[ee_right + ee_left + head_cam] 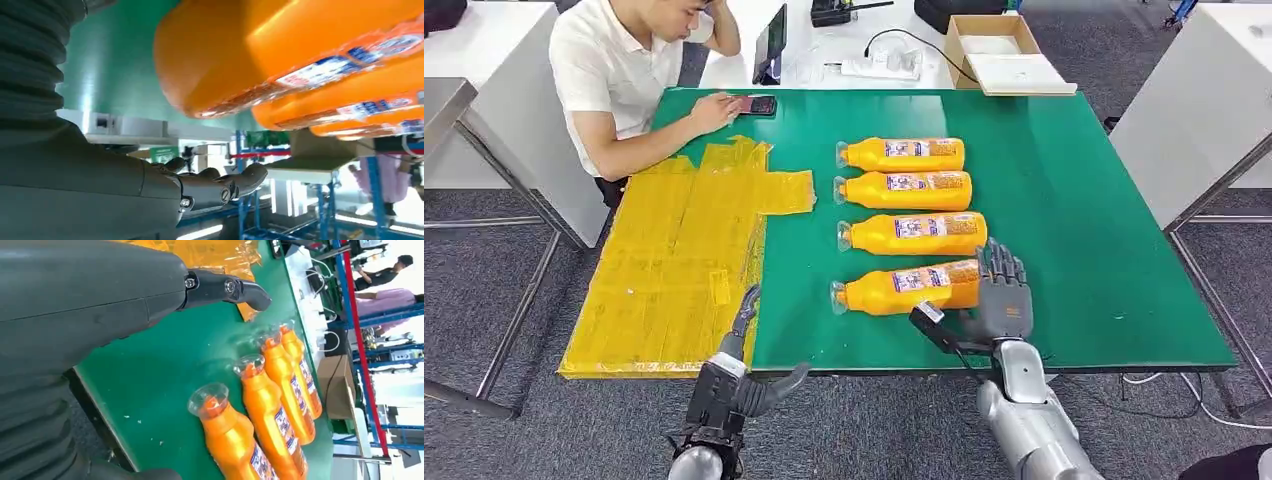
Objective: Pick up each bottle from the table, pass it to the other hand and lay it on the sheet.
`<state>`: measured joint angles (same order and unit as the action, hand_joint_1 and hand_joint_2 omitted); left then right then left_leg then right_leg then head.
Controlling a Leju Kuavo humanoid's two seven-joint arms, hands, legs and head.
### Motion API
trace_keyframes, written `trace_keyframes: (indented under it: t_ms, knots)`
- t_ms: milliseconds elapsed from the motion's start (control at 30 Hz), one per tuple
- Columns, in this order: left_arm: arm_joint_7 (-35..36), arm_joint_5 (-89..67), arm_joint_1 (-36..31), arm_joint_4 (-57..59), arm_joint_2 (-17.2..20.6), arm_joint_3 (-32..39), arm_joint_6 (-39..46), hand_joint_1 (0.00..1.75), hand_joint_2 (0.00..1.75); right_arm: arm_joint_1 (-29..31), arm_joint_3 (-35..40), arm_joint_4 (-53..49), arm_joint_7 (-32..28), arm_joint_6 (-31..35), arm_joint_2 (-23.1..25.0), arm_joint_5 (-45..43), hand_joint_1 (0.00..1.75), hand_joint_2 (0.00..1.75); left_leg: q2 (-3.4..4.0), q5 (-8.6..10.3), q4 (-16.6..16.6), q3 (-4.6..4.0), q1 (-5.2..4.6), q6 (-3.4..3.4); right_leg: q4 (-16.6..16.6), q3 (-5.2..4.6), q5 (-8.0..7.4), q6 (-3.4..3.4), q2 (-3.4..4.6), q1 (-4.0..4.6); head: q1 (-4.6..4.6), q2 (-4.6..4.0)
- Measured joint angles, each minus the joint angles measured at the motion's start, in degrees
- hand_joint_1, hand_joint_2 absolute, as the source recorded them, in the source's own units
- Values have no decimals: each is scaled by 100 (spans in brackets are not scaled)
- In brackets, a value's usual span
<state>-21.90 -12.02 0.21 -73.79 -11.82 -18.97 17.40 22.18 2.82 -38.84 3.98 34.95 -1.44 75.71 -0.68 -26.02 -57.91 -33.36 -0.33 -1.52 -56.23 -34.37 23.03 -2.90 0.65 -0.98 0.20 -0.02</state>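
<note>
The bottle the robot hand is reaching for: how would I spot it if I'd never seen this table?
Find the green table with a yellow sheet along one side. Beside the sheet, four orange bottles lie in a row, caps toward the sheet. It is the nearest bottle, by the table's front edge, slightly tilted unlike the others, with the right robot hand at its base.

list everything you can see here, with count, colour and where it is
bottles: four, orange with clear caps, lying in a row on the green table, caps toward the sheet
sheet: one, yellow, on the table's left part
table: one, green top
phone: one, dark, far edge, under a person's hand
cardboard box: one, brown, on the white table behind
left hand: open, at the near edge by the sheet
right hand: open, at the nearest bottle's base
</note>
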Motion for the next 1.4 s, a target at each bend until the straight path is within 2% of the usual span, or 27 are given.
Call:
trace_keyframes:
  t_ms: [300,633,900,933,967,1033,1300,1400]
  knots:
    - [-35,109,-120,2,2,-20,-111,0,175,253,422,510,-663,-111,212,-111,0,175,1,0,0,0,2,0,-1,-2,0,1,0,1,0,0]
    - [-68,199,-145,11,2,-26,-120,0,175,584,540,971,-201,-820,243,-315,0,175,7,-1,0,20,0,0,4,14,0,0,2,0,0,2]
    - [-68,208,-145,68,2,-28,-120,0,175,685,547,1154,-201,-850,243,-372,0,175,4,-1,0,40,0,-1,4,34,0,1,1,0,0,2]
    - [-68,208,-145,70,2,-28,-120,0,175,688,549,1170,-199,-850,243,-372,5,175,4,-1,0,42,0,-1,4,37,0,1,1,0,0,2]
    - [-68,208,-145,72,4,-28,-120,0,175,691,551,1176,-201,-850,243,-372,143,175,4,-1,0,44,0,-1,4,39,0,1,1,0,0,2]
    - [-68,216,-146,72,2,-28,-120,0,175,703,553,1205,-180,-930,243,-376,175,175,5,-1,0,48,0,-1,5,41,0,1,1,0,0,2]
    - [-77,258,-221,114,2,-98,-186,0,175,924,652,1402,428,-1815,175,-201,175,175,5,-1,0,72,-1,-3,11,56,0,1,0,1,-2,2]
    - [-81,315,-258,136,2,-116,-194,0,175,1029,722,1450,465,-2105,133,-114,175,175,4,0,0,82,-1,-4,11,70,0,0,0,1,0,2]
